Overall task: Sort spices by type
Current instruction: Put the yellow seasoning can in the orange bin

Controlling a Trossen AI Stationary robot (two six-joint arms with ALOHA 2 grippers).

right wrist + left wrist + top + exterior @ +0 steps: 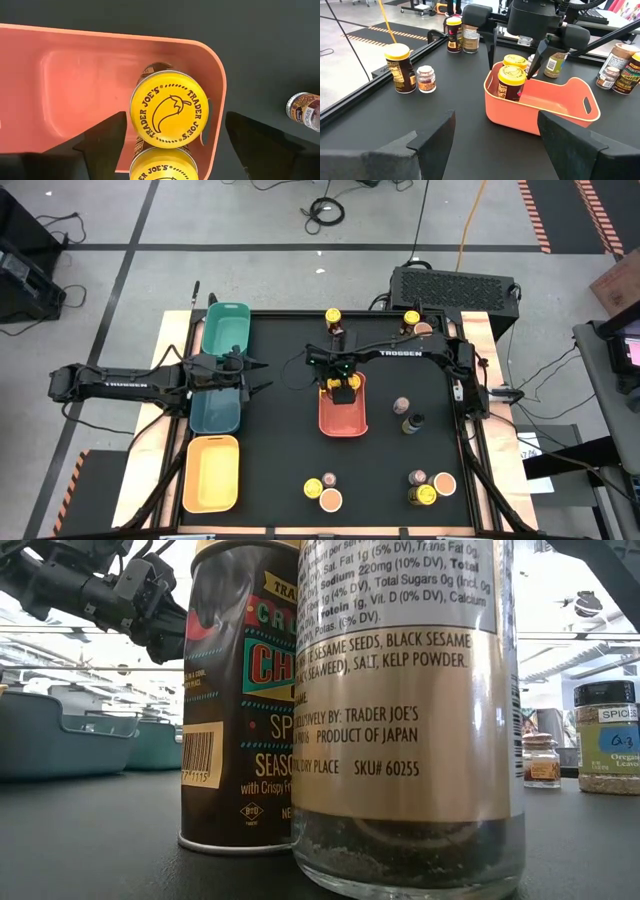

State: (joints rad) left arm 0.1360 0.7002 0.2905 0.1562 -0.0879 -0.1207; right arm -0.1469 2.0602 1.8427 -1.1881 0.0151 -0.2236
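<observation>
A coral tray (343, 420) lies at mid-table. Two yellow-lidded spice jars stand upright on its floor at the far end, one (169, 116) beside the other (162, 165). My right gripper (175, 120) hangs above them, pointing down and open. Its fingers stand on either side of the first jar's lid (512, 74) with a gap on each side. My left gripper (262, 376) waits open over the teal tray's (215, 405) right edge, with nothing between its fingers. More spice jars stand about the table: far (332, 316), right (401, 405), near (330, 500).
A green tray (226, 328) and a yellow tray (211, 472) line the left side with the teal one. Jar clusters stand at the near right (424, 495) and far right (411, 318). Two jars (400, 710) stand close before the low camera.
</observation>
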